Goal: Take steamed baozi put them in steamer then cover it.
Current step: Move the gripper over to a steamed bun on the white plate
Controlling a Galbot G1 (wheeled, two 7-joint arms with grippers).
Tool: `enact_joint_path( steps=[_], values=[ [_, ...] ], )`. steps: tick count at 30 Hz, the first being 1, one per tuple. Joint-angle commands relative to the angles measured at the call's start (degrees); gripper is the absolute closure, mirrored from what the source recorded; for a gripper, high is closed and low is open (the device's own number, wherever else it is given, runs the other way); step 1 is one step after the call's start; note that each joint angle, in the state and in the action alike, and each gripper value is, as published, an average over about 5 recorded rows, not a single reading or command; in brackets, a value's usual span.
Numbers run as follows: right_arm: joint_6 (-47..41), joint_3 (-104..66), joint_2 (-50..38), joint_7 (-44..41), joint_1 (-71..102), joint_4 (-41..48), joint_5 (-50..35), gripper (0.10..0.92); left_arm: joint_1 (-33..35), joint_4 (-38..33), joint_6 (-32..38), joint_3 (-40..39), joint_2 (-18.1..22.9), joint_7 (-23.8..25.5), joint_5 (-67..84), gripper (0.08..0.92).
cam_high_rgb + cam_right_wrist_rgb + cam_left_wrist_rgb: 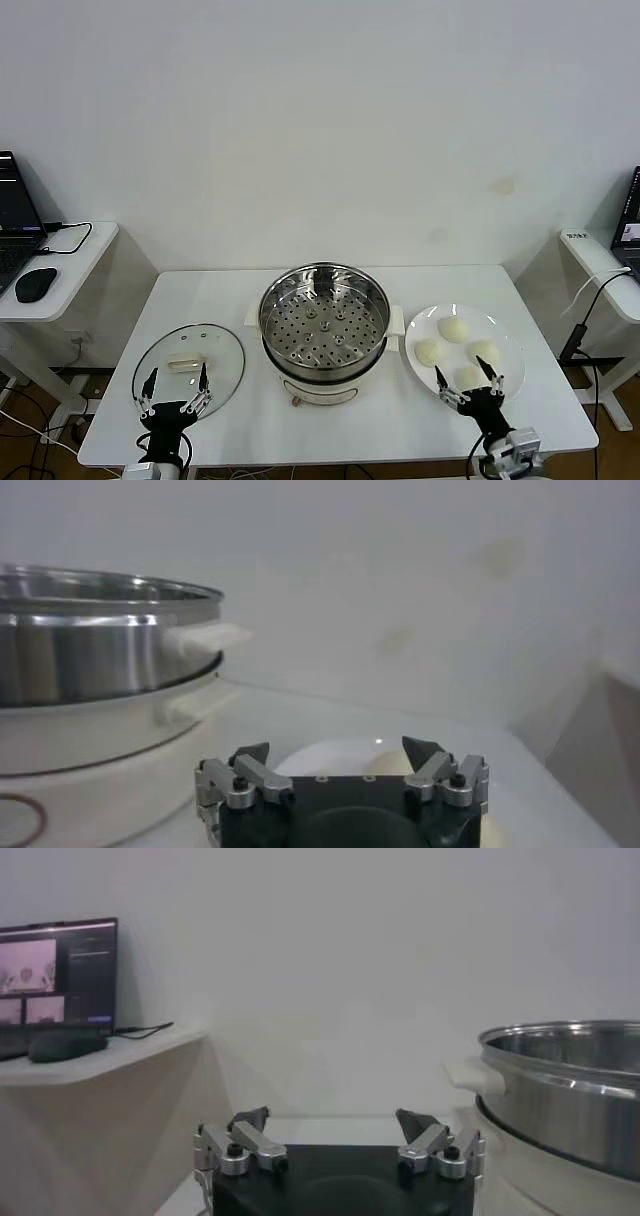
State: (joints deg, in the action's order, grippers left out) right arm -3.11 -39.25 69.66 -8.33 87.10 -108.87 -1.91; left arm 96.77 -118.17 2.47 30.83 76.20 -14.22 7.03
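The steamer [324,322] stands mid-table, a shiny steel pot with a perforated tray, white base and white handles, uncovered with nothing on the tray. Several cream-white baozi [455,327] lie on a white plate [512,352] to its right. The glass lid [225,345] with a pale handle lies flat on the table to its left. My left gripper [175,381] is open over the lid's near edge. My right gripper [467,376] is open over the nearest baozi [465,376]. The steamer's wall shows in the left wrist view [565,1093] and the right wrist view [100,645].
A side desk with a laptop [15,215] and a mouse [36,284] stands to the left. Another side desk with a laptop [630,235] and cables stands to the right. A white wall rises behind the table.
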Motion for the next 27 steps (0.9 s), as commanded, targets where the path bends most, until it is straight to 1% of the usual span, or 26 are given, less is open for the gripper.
enact_joint_path(
  steps=[1, 2, 4, 7, 10, 13, 17, 21, 27],
  values=[
    [-2.92, -1.03, -8.53, -2.55, -9.61, 4.27, 18.01, 0.203, -1.09, -0.43, -3.8, 0.5, -0.63, 0.69, -3.89, 0.177],
    [-2.98, -0.85, -9.55, -3.38, -10.77, 5.03, 19.8, 0.203, -1.12, -0.42, -3.75, 0.52, -0.66, 0.73, -4.24, 0.177],
    [-3.17, -0.07, -13.31, -6.76, -15.2, 7.91, 26.3, 0.203, -1.23, -0.38, -3.56, 0.57, -0.72, 0.77, -5.43, 0.177],
    [-2.83, 1.99, -18.02, -13.07, -21.79, 12.09, 32.84, 0.203, -1.18, -0.33, -3.19, 0.59, -0.58, 0.78, -6.75, 0.177],
    [-2.1, 5.64, -21.84, -19.92, -28.15, 16.18, 36.29, 0.203, -0.99, -0.19, -2.84, 0.48, -0.29, 0.7, -7.78, 0.177],
    [-1.12, 11.54, -25.46, -25.87, -35.15, 20.54, 37.87, 0.203, -0.93, 0.24, -2.21, 0.43, -0.01, 0.55, -9.2, 0.177],
    [-0.64, 20.99, -29.97, -33.31, -45.18, 25.07, 36.2, 0.203, -0.91, 0.6, -1.87, 0.64, 0.04, 0.42, -9.85, 0.177],
    [-0.53, 32.93, -33.0, -40.71, -55.13, 29.48, 31.92, 0.203, -0.87, 0.68, -1.83, 1.0, -0.11, 0.3, -10.02, 0.177],
    [-0.24, 51.56, -33.5, -48.38, -70.69, 35.91, 23.51, 0.203, -0.71, 0.87, -1.55, 1.38, -0.27, 0.14, -10.44, 0.177]
  ],
)
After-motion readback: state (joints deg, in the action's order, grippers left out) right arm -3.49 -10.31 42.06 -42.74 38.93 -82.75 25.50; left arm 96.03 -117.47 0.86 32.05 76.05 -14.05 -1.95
